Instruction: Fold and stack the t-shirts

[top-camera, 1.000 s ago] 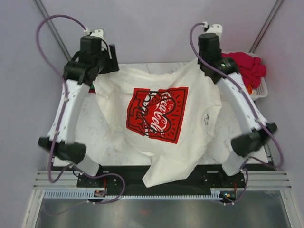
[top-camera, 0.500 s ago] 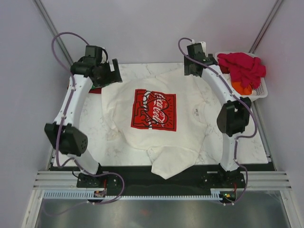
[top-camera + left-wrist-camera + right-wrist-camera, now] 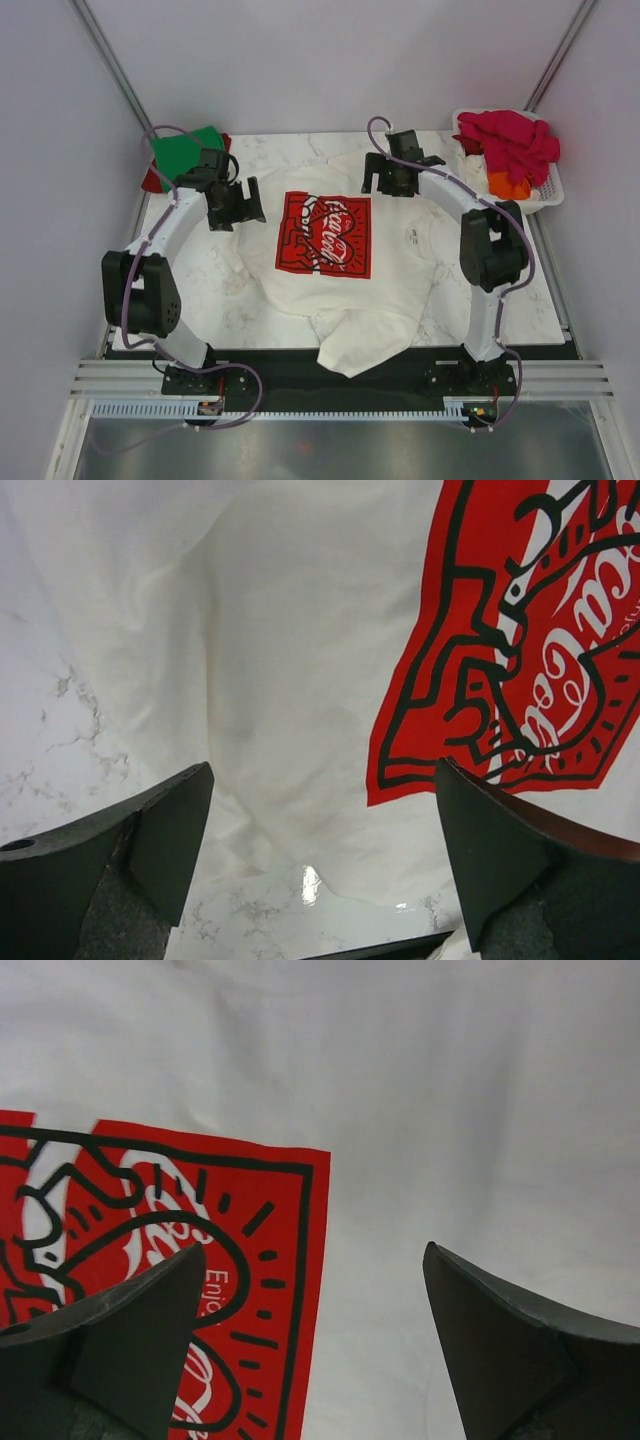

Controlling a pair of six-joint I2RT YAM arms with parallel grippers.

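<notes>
On the table (image 3: 205,300) your white shirt (image 3: 340,285) now lies flat, since your left gripper (image 3: 238,205) and right gripper (image 3: 385,180) have let go, jaws spread wide above it.

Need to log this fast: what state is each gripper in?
Left gripper: open, holding nothing, over the white t-shirt.
Right gripper: open, holding nothing.

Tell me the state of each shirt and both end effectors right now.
White shirt: spread print-up, wrinkled, sleeve off the near edge.
Green shirt: folded, far left corner.
Magenta shirt: crumpled in the basket.
Orange shirt: bunched beneath it.
Left end effector: open, empty.
Right end effector: open, empty.
</notes>
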